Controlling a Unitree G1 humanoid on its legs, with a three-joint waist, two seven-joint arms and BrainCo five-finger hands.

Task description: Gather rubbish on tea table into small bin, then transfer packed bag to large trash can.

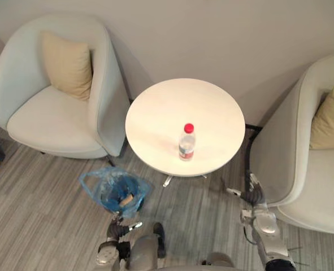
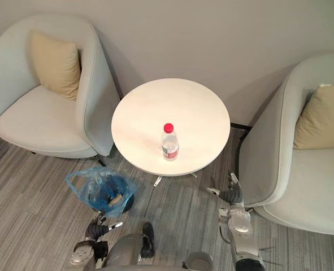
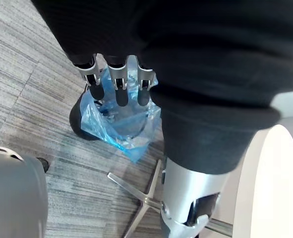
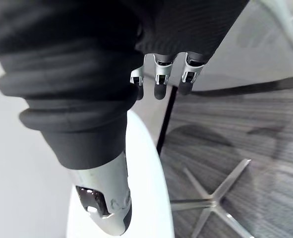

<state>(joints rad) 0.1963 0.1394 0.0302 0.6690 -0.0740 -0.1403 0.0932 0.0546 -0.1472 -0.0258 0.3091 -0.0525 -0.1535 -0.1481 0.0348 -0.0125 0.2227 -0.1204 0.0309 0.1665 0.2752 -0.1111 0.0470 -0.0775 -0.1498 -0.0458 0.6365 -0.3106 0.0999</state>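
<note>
Bottle (image 1: 186,142), red cap, standing upright on round white surface (image 1: 155,107), mid-frame. Small bin (image 3: 78,118) lined with blue bag (image 1: 93,183) sitting on floor (image 1: 42,214), lower left of the surface, brownish scrap (image 1: 125,199) lying inside. Left robot hand (image 1: 120,227) hanging at bottom of frame just below bin, fingers (image 3: 122,89) relaxed and apart, holding nothing. Right robot hand (image 1: 250,195) hovering at lower right beside armchair (image 1: 285,152), fingers (image 4: 158,82) loose, empty.
</note>
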